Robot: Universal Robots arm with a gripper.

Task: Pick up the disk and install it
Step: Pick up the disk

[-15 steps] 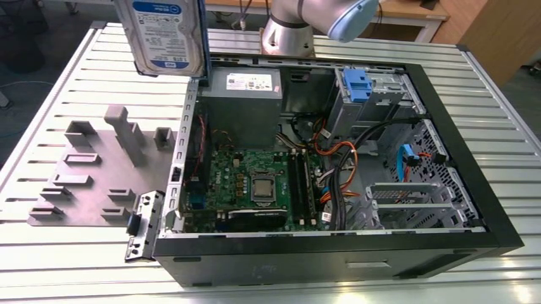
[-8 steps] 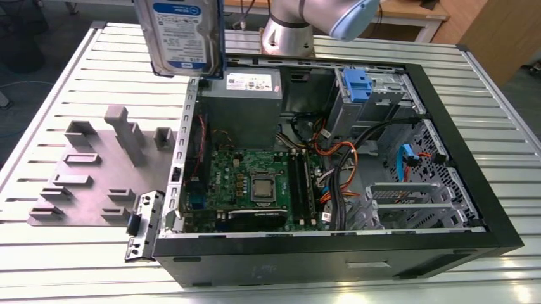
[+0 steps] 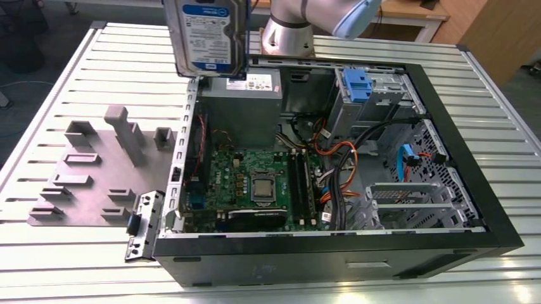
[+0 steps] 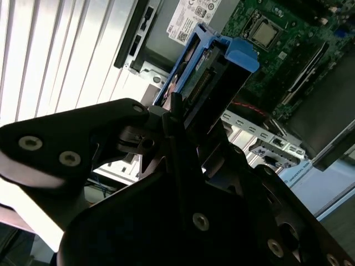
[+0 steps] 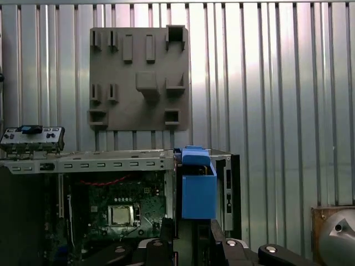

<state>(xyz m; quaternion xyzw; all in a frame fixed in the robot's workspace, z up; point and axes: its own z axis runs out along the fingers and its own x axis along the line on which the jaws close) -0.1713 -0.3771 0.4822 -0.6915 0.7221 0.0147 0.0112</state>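
ROBOT ARM HOLDS DRIVE OVER OPEN COMPUTER: The arm's black gripper holds the disk, a flat silver-grey metal hard drive with a white-and-blue label, clipped in a blue plastic carrier frame. In the second wrist view its fingers are closed on the drive. In the exterior view the disk hangs upright in the air with its label facing the camera, above the far corner of the open black tower computer case. The case lies on its side on a slatted silver metal table. Directly below the disk sits the grey power supply box with a white sticker. The green motherboard lies nearer the camera, its square silver processor bare. A lone blue plastic bracket rests in the grey metal drive cage at the case's far corner on the exterior view's right, well apart from the disk. Orange, black and blue cables trail between the cage and the board. To the exterior view's left of the case, a flat grey fixture plate with raised blocks lies on the table. A small grey metal panel with dark ports stands just beside the case's near corner
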